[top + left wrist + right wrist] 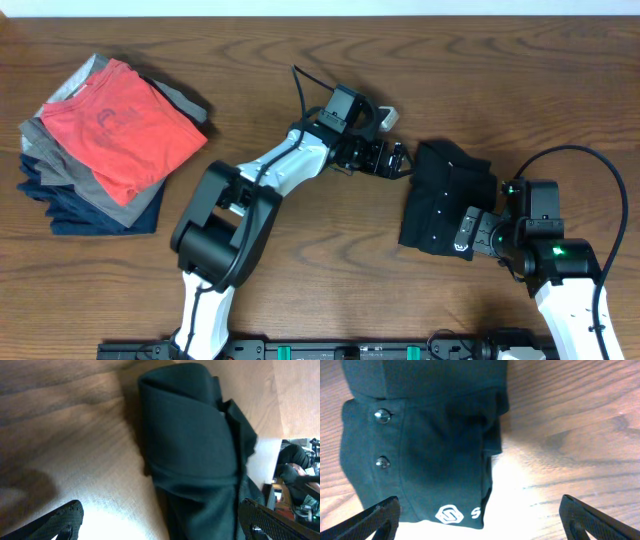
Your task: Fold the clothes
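1. A stack of folded clothes (95, 150), with a red T-shirt (125, 125) on top, sits finished at the left of the counter (300, 60).
2. The black garment (445, 195) lies right of centre, folded into a compact, slightly lumpy packet. Probably only tidying it and moving it to the stack remain.
3. The left gripper (397, 160) is just beside the garment's upper-left edge, jaws spread and holding nothing. The right gripper (468, 232) is at its lower-right edge, jaws likewise released.
4. On the black garment is a white hexagonal emblem (449, 514), then an "S" cut off at the fold. Two metal snaps (382, 416) sit above it. The T-shirt's print is unreadable.
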`<action>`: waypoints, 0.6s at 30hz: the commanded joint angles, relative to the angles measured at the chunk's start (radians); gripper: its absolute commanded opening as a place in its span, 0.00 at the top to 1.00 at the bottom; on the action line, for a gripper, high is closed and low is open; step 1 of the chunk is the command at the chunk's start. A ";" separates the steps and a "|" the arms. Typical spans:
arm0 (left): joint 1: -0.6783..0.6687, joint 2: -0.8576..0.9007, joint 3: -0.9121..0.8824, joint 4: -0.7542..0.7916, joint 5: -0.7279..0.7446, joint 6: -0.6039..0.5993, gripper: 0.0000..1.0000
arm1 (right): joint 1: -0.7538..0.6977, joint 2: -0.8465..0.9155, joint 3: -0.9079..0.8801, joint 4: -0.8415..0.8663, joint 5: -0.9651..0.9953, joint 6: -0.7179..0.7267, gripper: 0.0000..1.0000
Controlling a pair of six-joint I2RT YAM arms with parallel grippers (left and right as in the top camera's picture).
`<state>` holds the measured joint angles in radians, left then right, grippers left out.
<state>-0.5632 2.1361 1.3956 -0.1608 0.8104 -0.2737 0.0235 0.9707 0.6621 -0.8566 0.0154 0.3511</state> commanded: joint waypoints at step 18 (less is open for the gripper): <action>-0.138 0.114 0.003 0.275 -0.076 -0.144 0.06 | -0.068 -0.011 0.021 -0.063 0.033 0.085 0.01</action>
<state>-0.6838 2.2280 1.3994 0.1108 0.7967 -0.4004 -0.0307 0.9699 0.6621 -0.9138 0.0341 0.4175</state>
